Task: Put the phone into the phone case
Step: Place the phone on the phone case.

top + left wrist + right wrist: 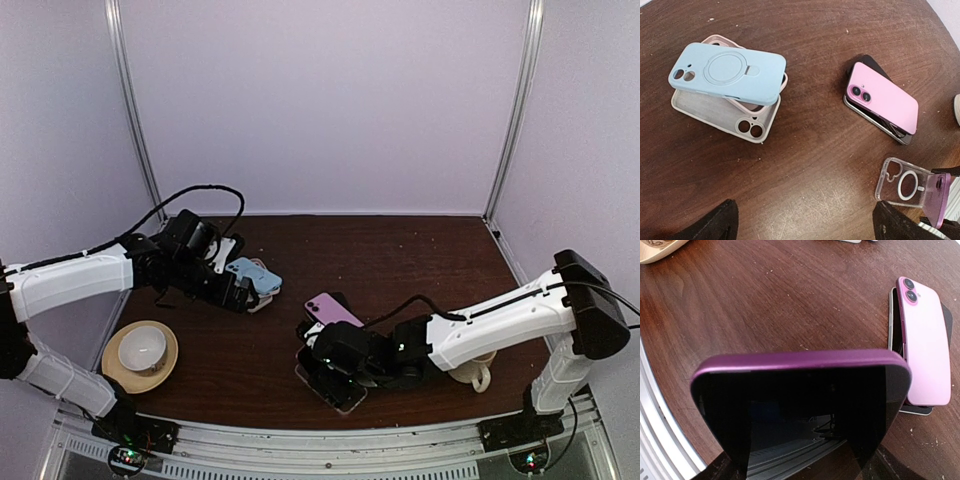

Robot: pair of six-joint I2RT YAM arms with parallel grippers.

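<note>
Clamping purple phone (800, 405), right claw (336, 364); left wrist view shows clear case (905, 182) beside it, right wrist doesn't; left claw (805, 221) apart.

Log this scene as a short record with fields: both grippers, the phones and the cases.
left gripper: open, empty, near blue case
right gripper: shut on purple phone
purple phone: tilted, at one end of clear case, not seated
clear case: lying flat, empty
pink phone: cameras up, on dark phone
blue case: on top of beige case
cup: on saucer, near left
</note>
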